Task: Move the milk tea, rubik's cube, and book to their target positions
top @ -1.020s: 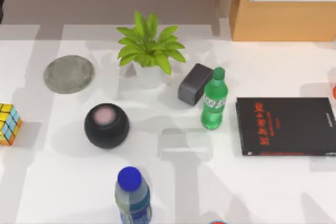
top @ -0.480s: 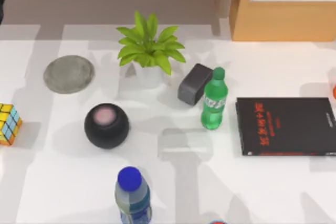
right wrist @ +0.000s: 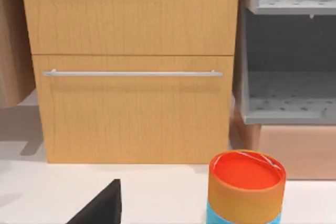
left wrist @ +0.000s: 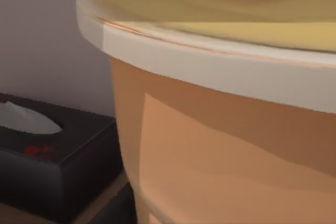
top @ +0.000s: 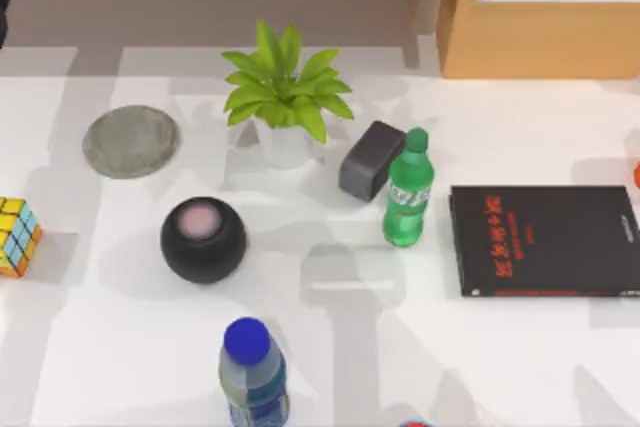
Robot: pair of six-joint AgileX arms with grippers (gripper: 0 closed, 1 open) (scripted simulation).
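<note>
The rubik's cube [top: 17,236] sits at the far left edge of the white table [top: 520,367] in the top view, showing yellow, blue and orange squares. The milk tea [left wrist: 220,145] looms very close in the left wrist view: an orange-brown tapered cup with a cream rim and yellow top. Beside it lies a black tissue box [left wrist: 47,156]. The light-blue book is out of view.
A potted plant [top: 283,97], grey round mat [top: 131,141], black round speaker [top: 203,239], dark grey box [top: 370,159], green bottle [top: 407,190], blue-capped bottle [top: 252,375] and thin black book [top: 545,239] stand on the table. A wooden cabinet [right wrist: 131,66] and orange-lidded can [right wrist: 245,187] are at the right.
</note>
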